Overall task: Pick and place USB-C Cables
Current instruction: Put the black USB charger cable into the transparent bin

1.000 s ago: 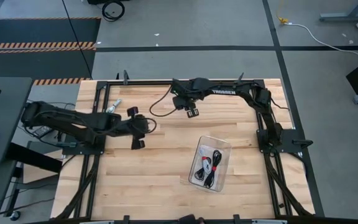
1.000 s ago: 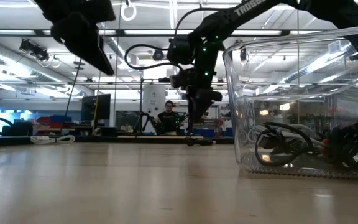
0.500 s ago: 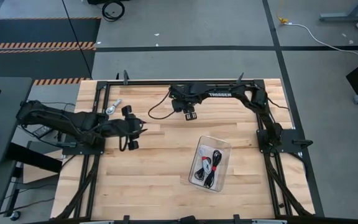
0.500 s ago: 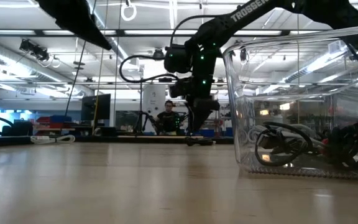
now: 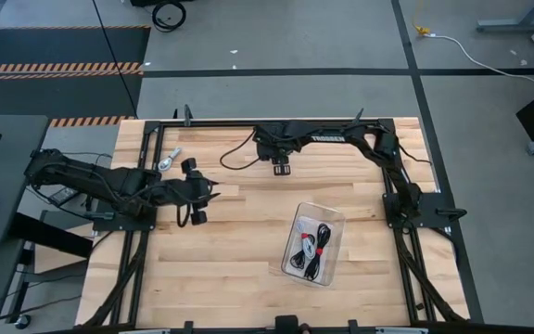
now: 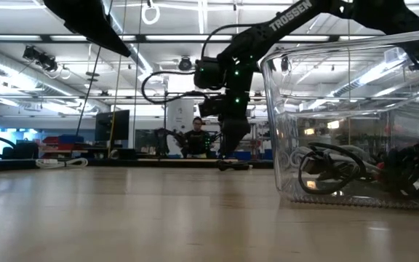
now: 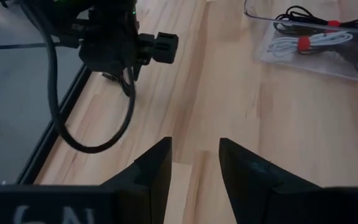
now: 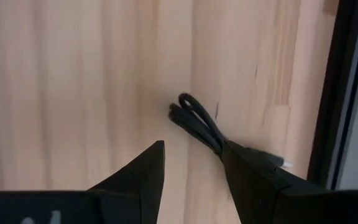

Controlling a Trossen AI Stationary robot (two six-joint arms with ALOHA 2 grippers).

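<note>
A black USB-C cable bundle (image 8: 197, 124) lies on the wood near the table's far edge. My right gripper (image 8: 192, 149) hangs open just above it and points steeply down; one end of the bundle runs behind a finger. The low view shows that gripper (image 6: 228, 149) over the bundle (image 6: 233, 166). Several more cables (image 5: 309, 246), black, white and one with red, lie in a clear plastic box (image 5: 334, 223) right of the table's middle. My left gripper (image 5: 202, 192) is open and holds nothing, raised over the left part of the table.
A black metal frame (image 8: 344, 87) runs along the far edge, close beside the bundle. A small white cable bundle lies at the far left. The right arm's own wire (image 7: 98, 134) loops over the wood. Bare wood lies between the box and the left arm.
My left gripper has drawn back toward the table's left edge and risen, still showing at the low view's top. My right gripper has sunk a little toward the black bundle and rolled about its own axis. Both stay open.
</note>
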